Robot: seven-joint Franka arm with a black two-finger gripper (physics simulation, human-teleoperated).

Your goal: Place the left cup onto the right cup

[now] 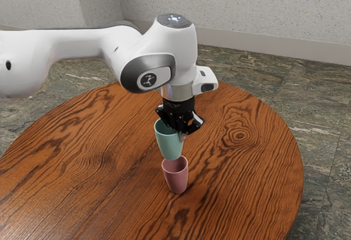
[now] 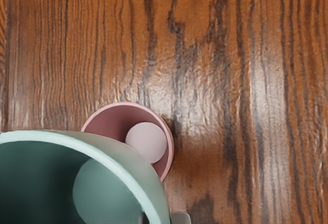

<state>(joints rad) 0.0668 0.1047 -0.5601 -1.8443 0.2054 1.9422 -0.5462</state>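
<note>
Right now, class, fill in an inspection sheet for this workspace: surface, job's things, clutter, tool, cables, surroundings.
Surface: round wooden table, bare grain.
Job's things: green cup is held, slightly tilted, with its base at the mouth of the pink cup. It is not nested. The pink cup stands upright on the table.
Clutter: nothing seen.
Tool: tool is shut on the green cup's rim.
Cables: nothing seen.
Surroundings: stone-patterned floor, pale wall.
</note>
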